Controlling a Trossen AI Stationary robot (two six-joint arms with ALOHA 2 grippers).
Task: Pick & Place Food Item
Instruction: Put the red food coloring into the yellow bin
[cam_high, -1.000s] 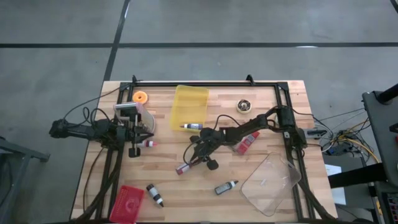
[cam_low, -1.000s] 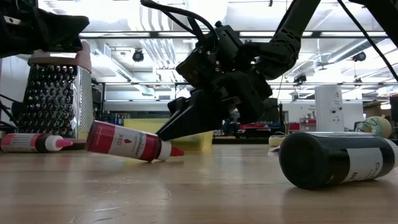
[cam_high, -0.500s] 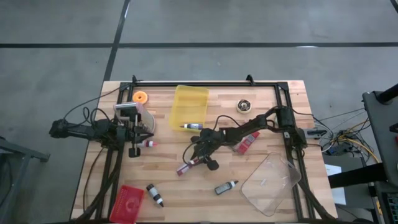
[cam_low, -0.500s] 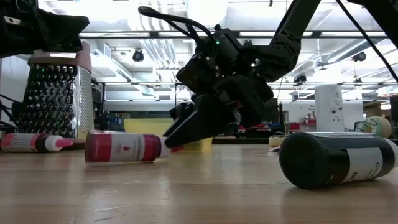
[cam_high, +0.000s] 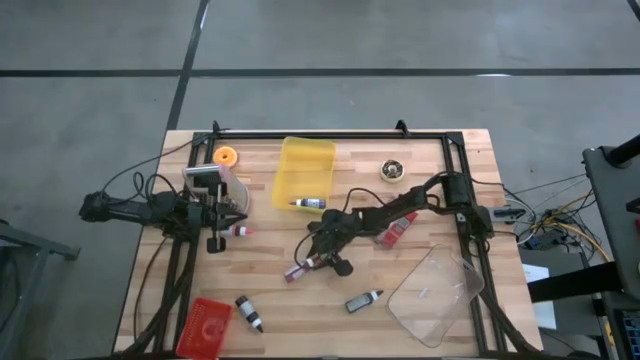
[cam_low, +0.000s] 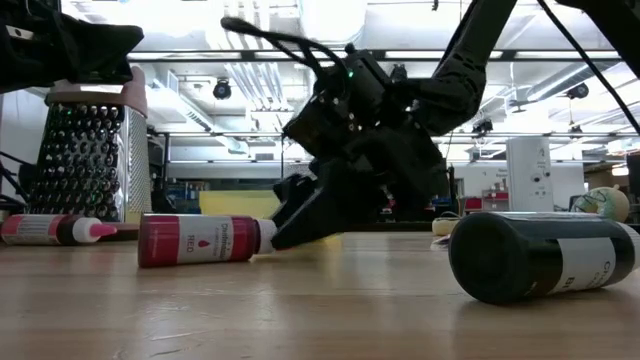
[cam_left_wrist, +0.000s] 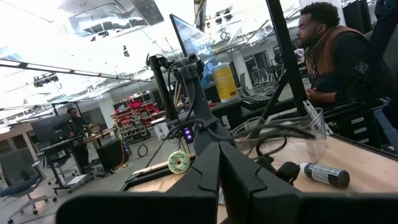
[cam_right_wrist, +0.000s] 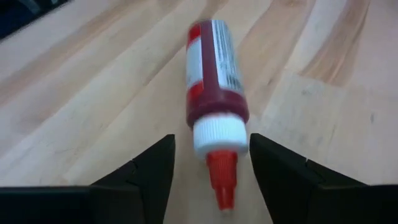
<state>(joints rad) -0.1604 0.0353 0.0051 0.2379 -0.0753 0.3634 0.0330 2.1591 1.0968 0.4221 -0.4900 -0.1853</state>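
A small red bottle with a white cap and red nozzle (cam_high: 296, 269) (cam_low: 195, 240) (cam_right_wrist: 214, 68) lies on its side on the wooden table, near the middle. My right gripper (cam_high: 318, 256) (cam_right_wrist: 211, 143) is open and low over the table. Its fingers (cam_right_wrist: 155, 162) stand on either side of the bottle's cap and nozzle, slanting down from the table's right. Whether one finger brushes the cap, I cannot tell. My left gripper (cam_left_wrist: 219, 165) is shut on nothing and waits at the table's left edge beside the grater (cam_high: 215, 185).
A yellow bin (cam_high: 305, 172) stands at the far middle, a clear tray (cam_high: 436, 292) at the near right, a red basket (cam_high: 205, 325) at the near left. Other small bottles (cam_high: 363, 300) (cam_high: 249, 312) (cam_high: 238, 231) (cam_high: 397, 228) lie scattered. One dark bottle (cam_low: 540, 255) lies close in the low view.
My right gripper has opened and let go of the red bottle. The bottle was tilted, its cap end low between the fingers and its base raised off the table. Its base end has dropped, and it now lies flat on its side.
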